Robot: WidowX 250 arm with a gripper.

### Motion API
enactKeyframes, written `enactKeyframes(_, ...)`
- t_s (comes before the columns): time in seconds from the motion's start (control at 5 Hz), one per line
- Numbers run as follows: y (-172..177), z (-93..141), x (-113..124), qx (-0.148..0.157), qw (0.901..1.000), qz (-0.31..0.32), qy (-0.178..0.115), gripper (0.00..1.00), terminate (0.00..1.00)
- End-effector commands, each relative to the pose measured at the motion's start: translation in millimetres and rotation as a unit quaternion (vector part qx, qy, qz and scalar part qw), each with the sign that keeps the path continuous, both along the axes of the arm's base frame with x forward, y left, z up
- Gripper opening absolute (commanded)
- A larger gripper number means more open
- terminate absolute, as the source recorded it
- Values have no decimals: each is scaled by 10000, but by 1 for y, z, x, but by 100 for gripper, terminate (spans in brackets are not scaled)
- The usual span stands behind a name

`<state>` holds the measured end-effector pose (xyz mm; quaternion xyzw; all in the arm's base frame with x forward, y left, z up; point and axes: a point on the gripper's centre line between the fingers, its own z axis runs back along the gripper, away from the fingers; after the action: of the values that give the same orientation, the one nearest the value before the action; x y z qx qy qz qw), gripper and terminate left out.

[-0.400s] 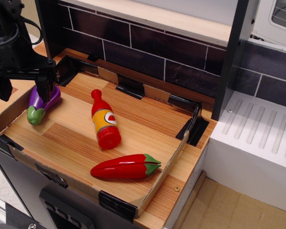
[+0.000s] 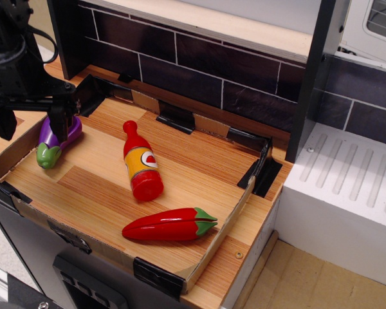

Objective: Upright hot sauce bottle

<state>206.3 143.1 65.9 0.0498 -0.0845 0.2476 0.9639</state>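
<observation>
From the single view I have, the hot sauce bottle (image 2: 141,162) lies flat on its side near the middle of the wooden tray (image 2: 90,187), its rounded cap pointing toward the back wall and its base toward me, the yellow-orange label with the red-and-white emblem facing up. Just in front of it, apart from it, I see the red chili pepper (image 2: 170,224) lying lengthwise with its green stem to the right. The gripper (image 2: 31,123) is well off to the left of the bottle, at the tray's far left corner, with nothing between its fingers; its two dark fingers stand spread wide, one at the picture's left edge and the other (image 2: 59,123) down in front of the purple eggplant (image 2: 56,141), which rests against the tray's left wall with its green end toward me. I cannot tell whether that finger touches the eggplant. Dark tiles (image 2: 199,64) back the tray, and a white ridged surface (image 2: 347,180) sits to the right.
</observation>
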Motion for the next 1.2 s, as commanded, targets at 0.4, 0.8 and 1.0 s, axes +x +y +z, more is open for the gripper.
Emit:
enactKeyframes(0.4,-25,10,67,-149,9958,894,-116,100,0)
enactKeyframes(0.8,-26,-7,93,-214,9922,1231,-19,100,0)
enactKeyframes(1.0,-28,-15,97,-460,9894,1366,183,100,0)
